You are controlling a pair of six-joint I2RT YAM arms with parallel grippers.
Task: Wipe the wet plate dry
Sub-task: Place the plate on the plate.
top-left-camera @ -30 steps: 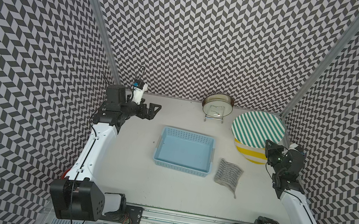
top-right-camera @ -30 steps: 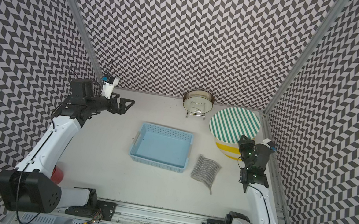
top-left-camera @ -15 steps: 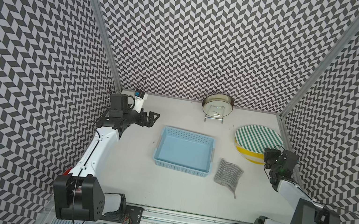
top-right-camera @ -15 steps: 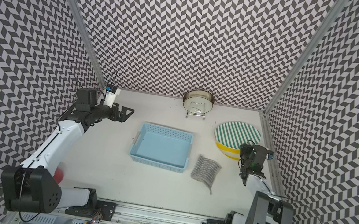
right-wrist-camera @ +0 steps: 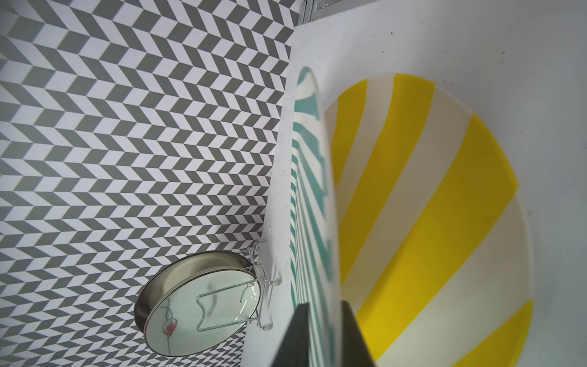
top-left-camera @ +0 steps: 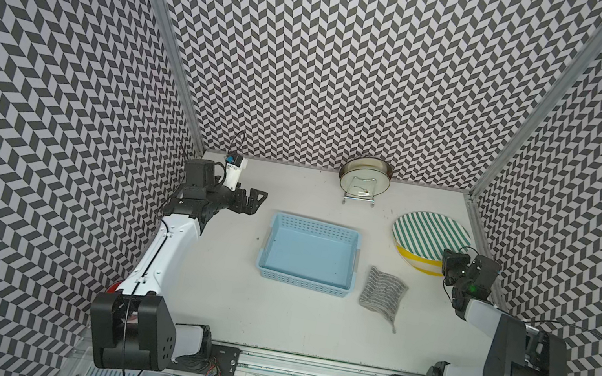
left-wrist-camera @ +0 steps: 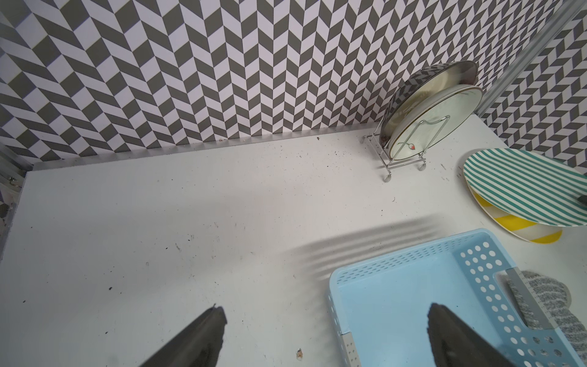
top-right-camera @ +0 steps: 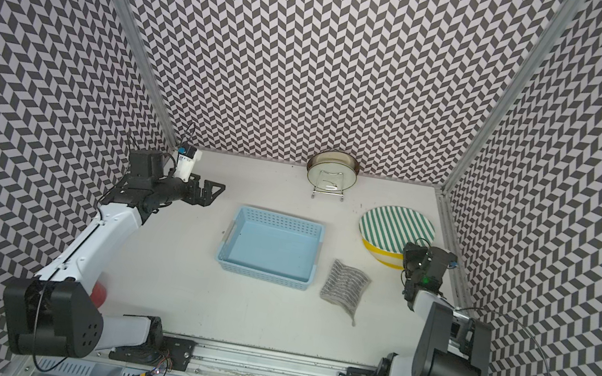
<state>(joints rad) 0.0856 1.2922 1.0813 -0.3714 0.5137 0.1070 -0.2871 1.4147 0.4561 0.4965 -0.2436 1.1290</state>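
Your right tool (right-wrist-camera: 322,306) straddles the rim of the green-striped plate (right-wrist-camera: 306,190), one dark finger (right-wrist-camera: 295,336) on each face. The rim is blurred between them, so you can't tell if the pads clamp it or just flank it. That plate sits tilted over the yellow-striped plate (right-wrist-camera: 428,206), with its edge at the tool raised and its far edge down on the yellow one. Both plates are at the desk's right side, near the right wall.

Your left tool (left-wrist-camera: 326,308) has its jaws wide apart with nothing between them. It hangs over bare desk near the back-left corner, just off the basket's corner.

The desk (top-left-camera: 289,319) is white, matte and flecked with dark specks. A light blue perforated basket (top-left-camera: 315,225) sits mid-desk. A grey ribbed cloth (top-left-camera: 383,294) lies flat just right of it, between the basket and the plates, and neither tool touches it.

A wire rack (left-wrist-camera: 388,160) at the back wall holds a pale plate (left-wrist-camera: 435,120) upright, with a metal dish (left-wrist-camera: 409,85) behind it.

Three walls (top-left-camera: 333,58) carry a grey-and-white chevron print, with an aluminium post (top-left-camera: 170,43) in each back corner. A metal rail (top-left-camera: 303,364) along the front edge carries both arm bases. A red thing (top-right-camera: 100,294) is part-hidden behind the left base.
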